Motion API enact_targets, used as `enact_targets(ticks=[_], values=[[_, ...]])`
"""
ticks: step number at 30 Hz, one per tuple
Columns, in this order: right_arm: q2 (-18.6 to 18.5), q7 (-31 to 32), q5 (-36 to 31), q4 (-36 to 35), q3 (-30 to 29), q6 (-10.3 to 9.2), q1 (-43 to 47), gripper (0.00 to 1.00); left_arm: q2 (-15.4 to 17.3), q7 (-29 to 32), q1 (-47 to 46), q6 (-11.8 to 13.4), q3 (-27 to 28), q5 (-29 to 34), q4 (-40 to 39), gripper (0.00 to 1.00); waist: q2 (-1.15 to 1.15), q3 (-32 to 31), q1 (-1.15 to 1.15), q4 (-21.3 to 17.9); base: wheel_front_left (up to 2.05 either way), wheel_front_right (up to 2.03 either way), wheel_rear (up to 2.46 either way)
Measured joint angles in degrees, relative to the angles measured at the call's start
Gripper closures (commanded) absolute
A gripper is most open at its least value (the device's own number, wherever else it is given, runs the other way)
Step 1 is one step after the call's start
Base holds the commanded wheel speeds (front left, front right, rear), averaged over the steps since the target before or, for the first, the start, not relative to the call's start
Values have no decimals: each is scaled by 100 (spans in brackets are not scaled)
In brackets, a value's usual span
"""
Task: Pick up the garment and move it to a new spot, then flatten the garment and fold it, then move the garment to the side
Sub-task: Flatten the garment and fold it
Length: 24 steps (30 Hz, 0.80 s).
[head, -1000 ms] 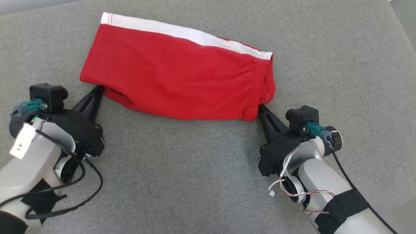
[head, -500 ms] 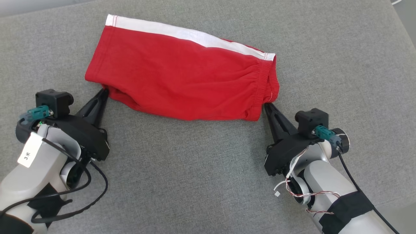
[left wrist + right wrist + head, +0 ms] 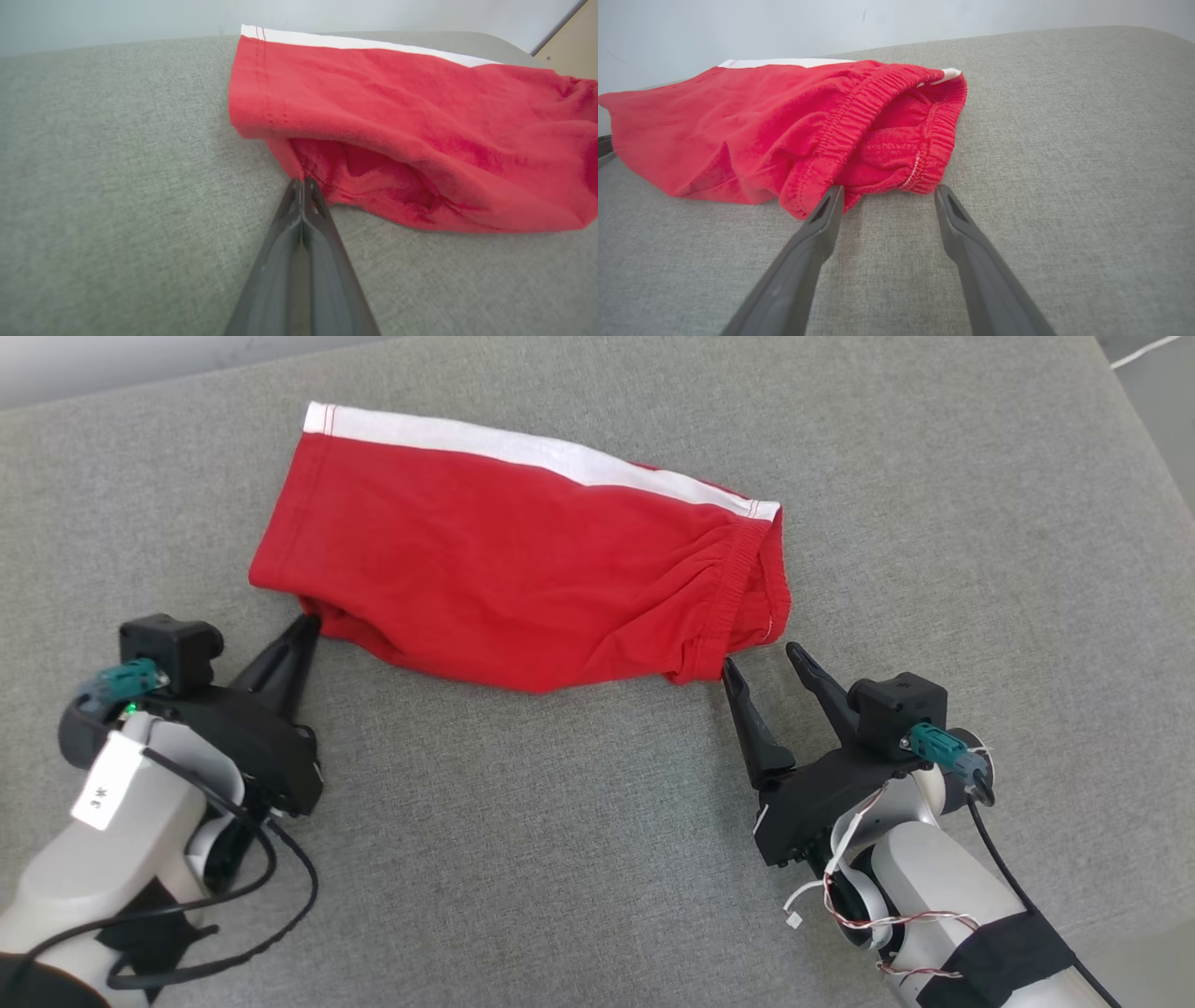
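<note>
Head view: garment point(image 3: 523, 579) lies left-right.

Soft even light; faint shadows

garment point(image 3: 523, 579) lies flat across the far half of the cushion point(image 3: 560, 859), waistband end to the robot's right. left gripper point(image 3: 308, 623) is at its near-left corner, touching. right gripper point(image 3: 758, 656) is just in front of the near-right corner.

The garment point(image 3: 523, 569) is red with a white stripe point(image 3: 523, 446), the surface point(image 3: 560, 849) heathered grey.
</note>
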Motion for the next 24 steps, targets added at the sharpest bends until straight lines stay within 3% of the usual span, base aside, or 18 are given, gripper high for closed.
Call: enact_targets(ticks=[1, 2, 3, 24], values=[[-2, 0, 1, -10, -9, 7, 4, 0, -23, 0, 11, 0, -7, 11, 12, 100, 0, -18, 0, -1, 0, 0, 0], [-3, -1, 7, -25, -16, 8, 8, 0, -56, 0, 19, 1, -16, 18, 33, 59, 0, -34, 0, 1, 0, 0, 0], [-4, -2, 13, -51, -22, 8, 16, 0, -89, 0, 34, 9, -35, 40, 38, 0, 0, -50, 0, 6, 0, 0, 0], [-121, 7, -210, -409, 122, -45, 344, 0, -143, -44, 125, 310, 12, 265, -38, 0, 0, -279, 0, 90, 0, 0, 0]])
